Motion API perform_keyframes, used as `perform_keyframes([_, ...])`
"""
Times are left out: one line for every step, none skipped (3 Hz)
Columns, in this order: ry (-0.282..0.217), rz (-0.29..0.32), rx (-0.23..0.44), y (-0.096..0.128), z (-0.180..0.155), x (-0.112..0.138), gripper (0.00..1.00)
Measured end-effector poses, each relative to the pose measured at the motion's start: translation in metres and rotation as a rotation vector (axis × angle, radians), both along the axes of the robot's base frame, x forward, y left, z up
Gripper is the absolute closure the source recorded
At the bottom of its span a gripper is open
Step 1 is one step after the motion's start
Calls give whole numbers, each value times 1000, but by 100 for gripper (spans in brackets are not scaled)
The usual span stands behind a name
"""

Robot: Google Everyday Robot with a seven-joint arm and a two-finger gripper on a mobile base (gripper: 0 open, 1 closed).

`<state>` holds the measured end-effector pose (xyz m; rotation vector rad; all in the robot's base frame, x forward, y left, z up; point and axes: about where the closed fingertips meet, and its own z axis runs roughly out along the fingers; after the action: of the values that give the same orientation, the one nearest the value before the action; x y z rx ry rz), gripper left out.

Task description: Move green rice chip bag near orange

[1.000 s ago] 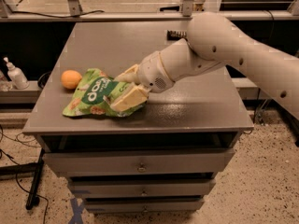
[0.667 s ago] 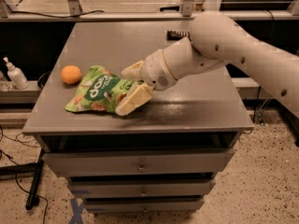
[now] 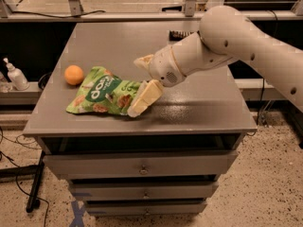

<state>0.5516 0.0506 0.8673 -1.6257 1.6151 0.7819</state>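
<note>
The green rice chip bag [image 3: 102, 96] lies flat on the grey table [image 3: 199, 108], left of middle near the front edge. The orange [image 3: 74, 74] sits just beyond the bag's upper left corner, a small gap from it. My gripper [image 3: 143, 79] is at the bag's right end, low over the table, and open. Its near finger [image 3: 144, 98] rests against the bag's right edge. Its far finger [image 3: 143, 61] stands clear behind the bag. The white arm reaches in from the right.
A small dark bar [image 3: 182, 33] lies at the table's back, behind the arm. A white pump bottle [image 3: 14, 74] stands on a lower ledge at the left. Drawers [image 3: 142, 167] sit under the tabletop. Metal frame posts rise behind the table.
The fingers have spread wider and the far finger has come off the bag. The gripper has drawn slightly right. The bag now lies released beside the orange.
</note>
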Motion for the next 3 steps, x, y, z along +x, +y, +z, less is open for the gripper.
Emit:
perform_keyframes([-14,-18,-4,-12,8,6,0])
perform_keyframes([-13,-75,24,-57,25,22,0])
perform_keyframes([-26,-135,56,-119,54,45,0])
